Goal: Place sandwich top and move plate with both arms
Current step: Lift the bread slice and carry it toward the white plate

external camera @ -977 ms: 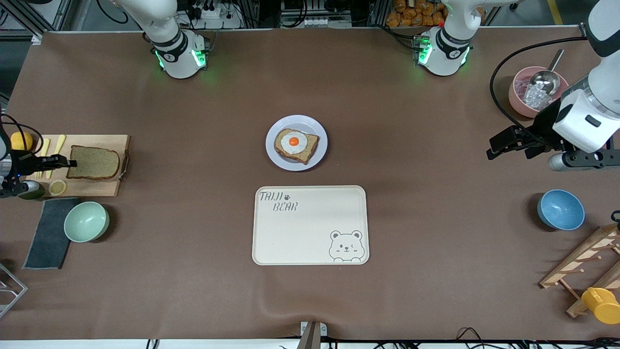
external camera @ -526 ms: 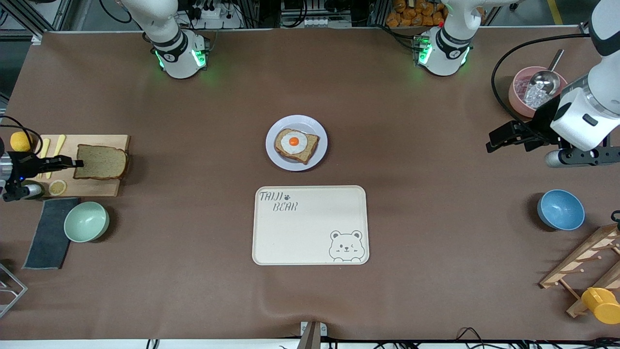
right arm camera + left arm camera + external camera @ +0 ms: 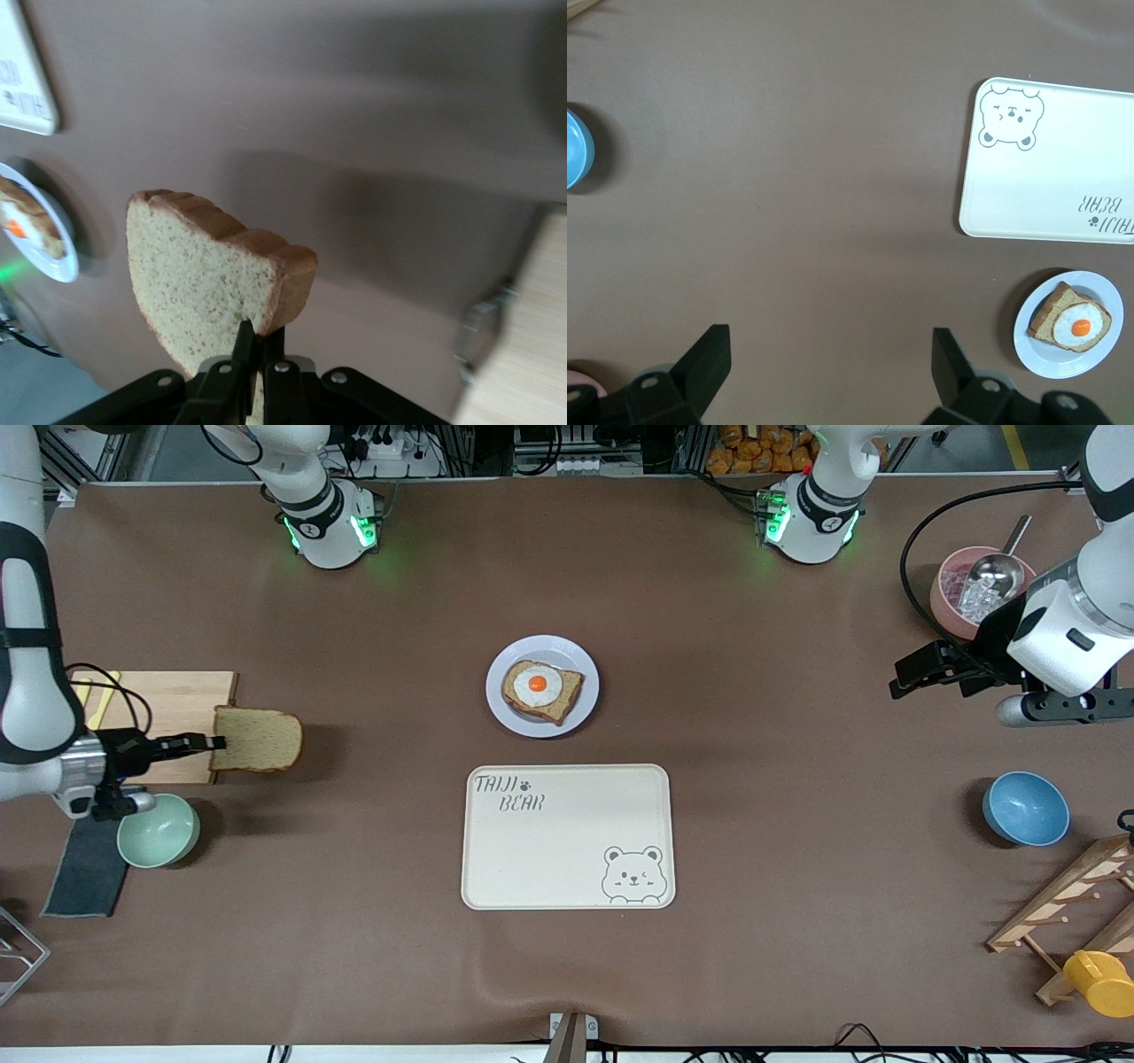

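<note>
Right wrist view: right gripper [image 3: 252, 354] pinching sandwich top [image 3: 208, 274].

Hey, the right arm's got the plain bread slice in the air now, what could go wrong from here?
1. The right gripper pinches the sandwich top only at one edge, so it might sag, tear or slip out while carried.
2. The fried egg domes on the lower bread slice, so the top could land crooked or slide off onto the plate.
3. The left gripper hangs open near the pink bowl, apart from the plate.
</note>
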`<control>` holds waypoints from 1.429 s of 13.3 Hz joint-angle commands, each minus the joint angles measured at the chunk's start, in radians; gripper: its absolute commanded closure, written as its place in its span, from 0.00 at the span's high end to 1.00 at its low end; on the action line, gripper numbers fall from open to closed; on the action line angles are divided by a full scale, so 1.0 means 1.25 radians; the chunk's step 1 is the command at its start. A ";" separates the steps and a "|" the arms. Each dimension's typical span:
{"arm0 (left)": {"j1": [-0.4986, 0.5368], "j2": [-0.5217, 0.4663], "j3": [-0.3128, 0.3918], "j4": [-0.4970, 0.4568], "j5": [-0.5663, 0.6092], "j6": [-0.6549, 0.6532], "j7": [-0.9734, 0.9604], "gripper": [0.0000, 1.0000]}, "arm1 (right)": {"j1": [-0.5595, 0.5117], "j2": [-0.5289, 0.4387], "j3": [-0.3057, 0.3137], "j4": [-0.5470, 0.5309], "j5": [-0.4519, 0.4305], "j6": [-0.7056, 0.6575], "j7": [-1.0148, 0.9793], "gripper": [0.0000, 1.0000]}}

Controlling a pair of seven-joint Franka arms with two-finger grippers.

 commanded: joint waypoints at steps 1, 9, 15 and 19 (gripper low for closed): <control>-0.002 0.002 -0.007 0.018 -0.007 -0.011 0.012 1.00 | 0.061 -0.031 -0.008 -0.027 0.060 0.003 0.090 0.00; -0.003 0.004 -0.023 0.018 -0.007 0.000 0.008 1.00 | 0.223 -0.136 -0.008 -0.206 0.202 0.141 0.175 0.00; 0.002 0.013 -0.023 0.019 -0.007 0.034 0.012 1.00 | 0.388 -0.143 -0.007 -0.305 0.356 0.337 0.185 0.00; 0.000 0.005 -0.025 0.019 0.017 0.032 0.012 1.00 | 0.528 -0.152 -0.007 -0.337 0.450 0.453 0.204 0.00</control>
